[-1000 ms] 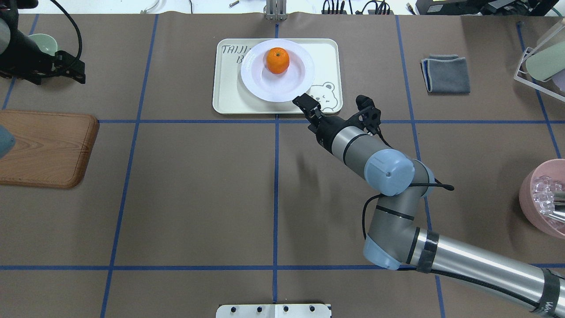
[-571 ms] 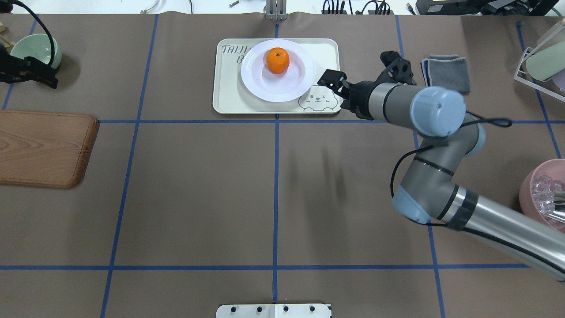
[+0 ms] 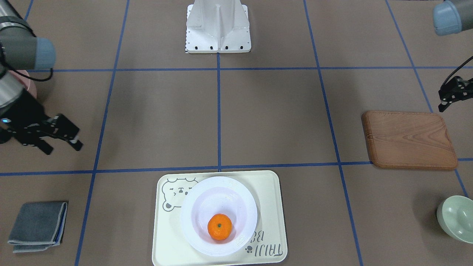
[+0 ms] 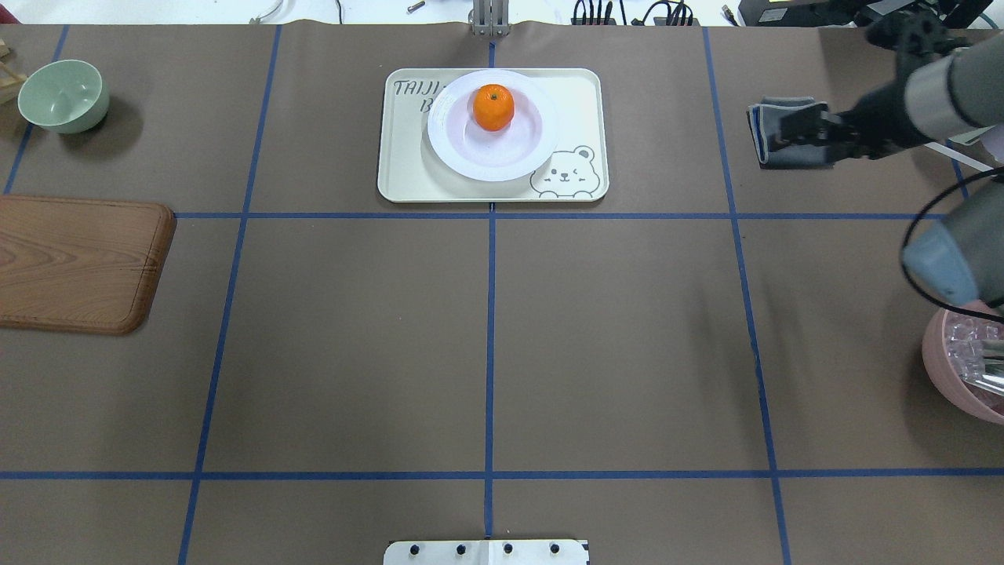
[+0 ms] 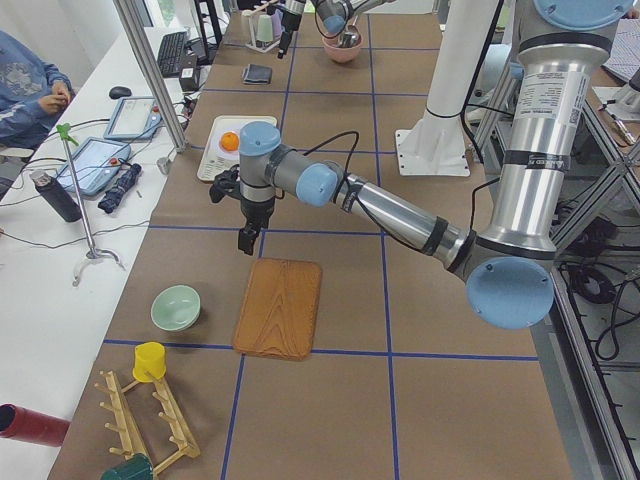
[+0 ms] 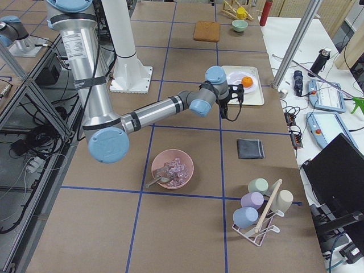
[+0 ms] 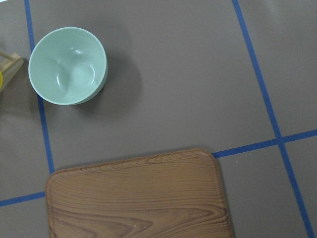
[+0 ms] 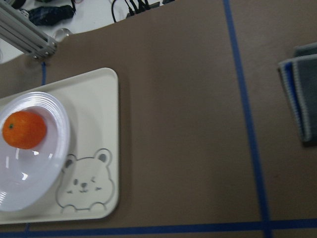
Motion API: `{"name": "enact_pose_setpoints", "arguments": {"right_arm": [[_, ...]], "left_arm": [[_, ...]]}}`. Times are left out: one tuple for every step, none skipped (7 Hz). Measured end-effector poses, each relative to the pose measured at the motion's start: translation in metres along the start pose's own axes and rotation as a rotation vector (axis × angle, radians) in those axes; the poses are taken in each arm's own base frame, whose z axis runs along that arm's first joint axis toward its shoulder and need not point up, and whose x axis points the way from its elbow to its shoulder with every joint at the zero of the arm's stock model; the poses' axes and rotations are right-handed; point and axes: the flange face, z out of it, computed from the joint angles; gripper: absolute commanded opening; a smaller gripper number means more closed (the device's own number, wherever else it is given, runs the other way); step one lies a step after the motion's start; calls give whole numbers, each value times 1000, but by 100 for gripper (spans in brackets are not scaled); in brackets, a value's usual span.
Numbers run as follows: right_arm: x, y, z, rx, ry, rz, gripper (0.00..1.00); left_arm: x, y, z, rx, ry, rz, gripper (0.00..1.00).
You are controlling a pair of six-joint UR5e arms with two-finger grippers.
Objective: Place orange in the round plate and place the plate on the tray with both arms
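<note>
At the far middle of the table (image 4: pixel 486 337), from the overhead view, you have the tray (image 4: pixel 400 173) lying flat with its near long edge just beyond a blue tape line. The white plate (image 4: pixel 471 161) rests on the tray, its rim inside the tray's edges and covering part of the lettering, and the orange (image 4: pixel 493 107) sits in the plate's well, stem dot up. Your right gripper (image 3: pixel 63 147) hangs well apart from the tray on the robot's right, above the table near the folded grey cloth (image 3: pixel 37 225), its fingers spread and holding nothing. Your left gripper (image 3: pixel 443 105) is off by the far edge of the wooden board (image 3: pixel 410 140), near the green bowl (image 3: pixel 456 218). It is outside the overhead view, its fingers spread and holding nothing. Bare brown table lies on both sides of the tray and across the whole near half, with a pink bowl (image 4: pixel 965 377) at the right edge.
</note>
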Motion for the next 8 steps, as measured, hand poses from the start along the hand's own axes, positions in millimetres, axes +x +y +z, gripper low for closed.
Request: {"name": "enact_pose_setpoints", "arguments": {"right_arm": [[66,10,-21,-45,41,-95,100],[119,18,-39,-90,88,-182,100],[162,19,-57,-143,142,-256,100],[197,13,-76,-212,203,-328,100],[216,1,-95,-281,251,-385,100],[227,-6,-110,-326,276,-404,100],[238,-4,-119,-346,282,-394,100],[245,1,-123,-354,279,-381,100]], "left_arm": [[-22,14,6,-21,-6,24,98],[-39,25,8,-36,-1,35,98],[-46,31,9,-55,19,28,98],[-51,35,10,-73,40,9,98],[-60,38,10,-83,50,-10,98],[-72,41,14,-98,53,-21,98],[-84,44,18,-116,61,-33,98],[-96,44,20,-136,87,-69,98]]}}
